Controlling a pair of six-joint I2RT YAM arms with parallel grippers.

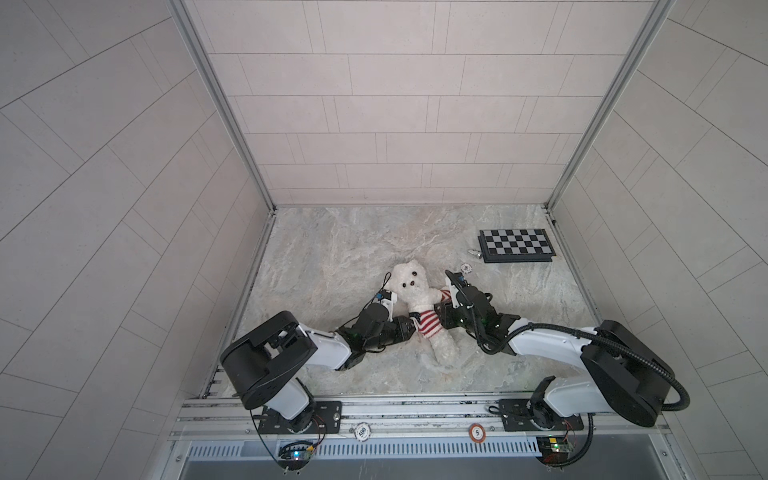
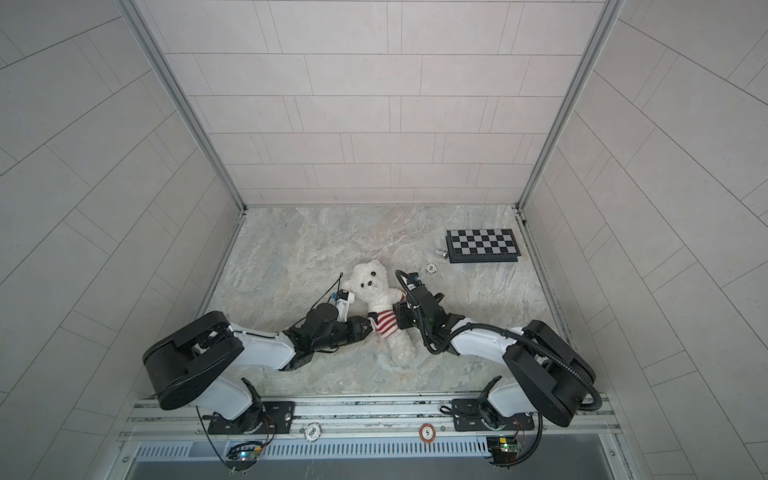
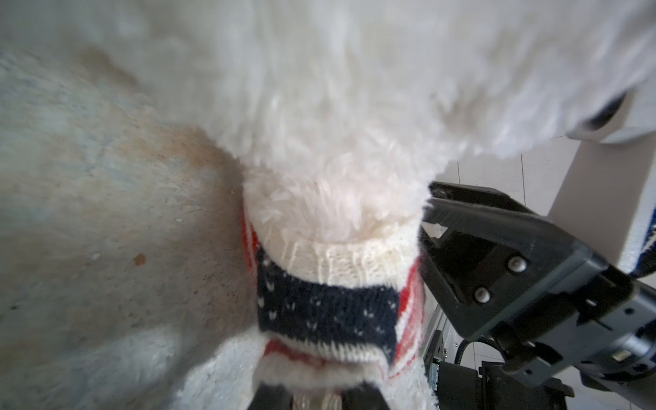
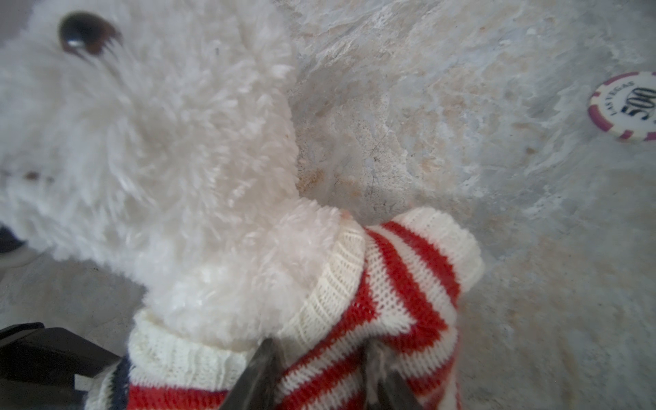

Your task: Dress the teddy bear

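The white fluffy teddy bear (image 1: 409, 279) (image 2: 370, 283) lies face up on the marble table, head toward the back wall. A red-and-white striped sweater (image 1: 428, 325) (image 2: 384, 322) with a navy patch wraps its belly. My left gripper (image 1: 413, 328) (image 3: 316, 401) is at the sweater's left edge, its dark fingers closed on the hem (image 3: 326, 312). My right gripper (image 1: 437, 318) (image 4: 319, 394) pinches a striped fold (image 4: 401, 284) on the other side. In the right wrist view, the bear's arm (image 4: 309, 230) sits at the cream collar beside a striped sleeve (image 4: 443, 245).
A folded chessboard (image 1: 515, 246) lies at the back right with a small metal piece (image 1: 475, 252) beside it. A poker chip (image 1: 466, 268) (image 4: 628, 106) rests just beyond my right wrist. Two more chips (image 1: 362, 432) sit on the front rail. Tiled walls close three sides.
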